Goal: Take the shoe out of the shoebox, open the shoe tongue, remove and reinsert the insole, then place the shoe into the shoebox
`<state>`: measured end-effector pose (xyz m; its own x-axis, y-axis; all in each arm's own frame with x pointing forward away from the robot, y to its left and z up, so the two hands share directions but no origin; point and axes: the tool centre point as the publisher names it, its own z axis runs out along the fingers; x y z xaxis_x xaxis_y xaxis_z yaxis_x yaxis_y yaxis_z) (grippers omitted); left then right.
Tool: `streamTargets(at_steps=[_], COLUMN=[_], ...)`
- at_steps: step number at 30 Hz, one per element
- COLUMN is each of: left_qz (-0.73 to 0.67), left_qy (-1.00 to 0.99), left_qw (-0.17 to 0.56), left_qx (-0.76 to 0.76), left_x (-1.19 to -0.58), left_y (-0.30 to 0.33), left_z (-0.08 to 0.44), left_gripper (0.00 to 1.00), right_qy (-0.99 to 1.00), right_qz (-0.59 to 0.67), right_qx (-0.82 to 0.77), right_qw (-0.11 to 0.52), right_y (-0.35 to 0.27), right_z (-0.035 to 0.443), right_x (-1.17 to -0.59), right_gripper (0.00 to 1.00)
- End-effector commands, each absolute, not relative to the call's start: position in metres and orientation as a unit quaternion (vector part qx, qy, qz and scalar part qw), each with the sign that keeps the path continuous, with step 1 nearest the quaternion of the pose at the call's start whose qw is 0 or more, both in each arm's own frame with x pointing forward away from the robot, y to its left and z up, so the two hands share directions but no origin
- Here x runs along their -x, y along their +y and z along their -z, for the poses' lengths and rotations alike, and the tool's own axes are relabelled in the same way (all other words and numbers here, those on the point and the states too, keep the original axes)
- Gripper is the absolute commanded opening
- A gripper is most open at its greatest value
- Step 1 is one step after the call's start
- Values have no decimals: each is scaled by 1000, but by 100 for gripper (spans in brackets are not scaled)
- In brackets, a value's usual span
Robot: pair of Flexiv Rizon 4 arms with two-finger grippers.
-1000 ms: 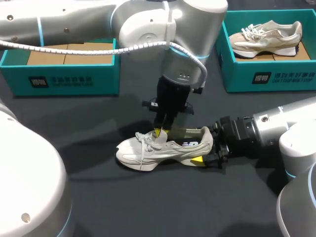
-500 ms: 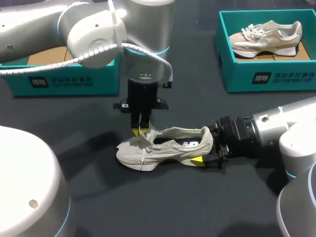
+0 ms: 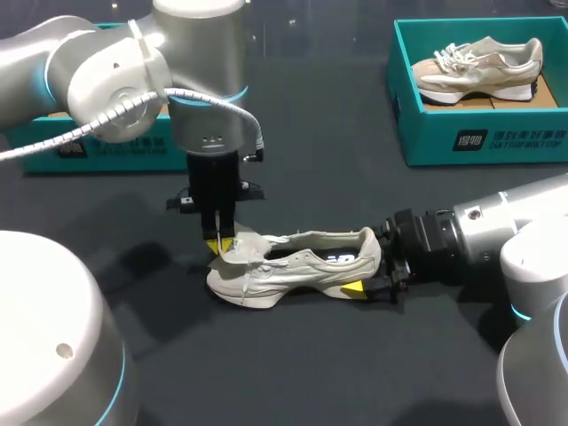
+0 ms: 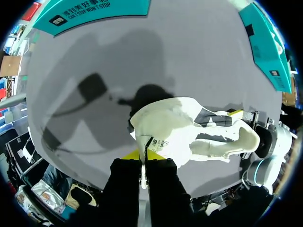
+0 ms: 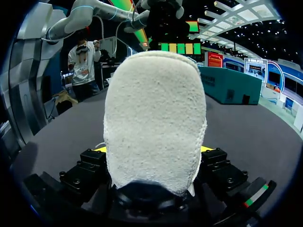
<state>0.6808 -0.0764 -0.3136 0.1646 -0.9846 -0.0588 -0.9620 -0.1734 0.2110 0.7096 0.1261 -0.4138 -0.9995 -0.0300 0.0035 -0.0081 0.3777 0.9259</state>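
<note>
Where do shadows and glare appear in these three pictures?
Head view: the left arm throws a soft shadow on the dark grey table left of the off-white sneaker, and glare shines on its silver shell. Left wrist view: arm shadows spread over the table beyond the sneaker. Right wrist view: the sneaker's heel fills the middle, evenly lit, hiding much of the table.
</note>
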Motion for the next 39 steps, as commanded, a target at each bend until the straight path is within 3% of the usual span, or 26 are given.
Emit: streamTargets(at_steps=[1, 13, 25, 39], left_qz=[93, 138, 151, 169], left_qy=[-637, -634, -641, -642], left_qw=[64, 50, 35, 5], left_qx=[-763, -759, -752, -748], left_x=[-682, -686, -682, -679], left_y=[-67, -64, -64, -60], left_z=[324, 348, 352, 353], left_gripper=[0, 0, 41, 48], right_qy=[-831, -831, -831, -831], right_qz=[556, 556, 556, 556], right_qx=[-11, -11, -11, -11], right_qw=[9, 9, 9, 9], right_y=[126, 126, 126, 126], right_z=[417, 417, 417, 417], right_x=[-710, -710, -710, -710], right_gripper=[0, 0, 0, 0])
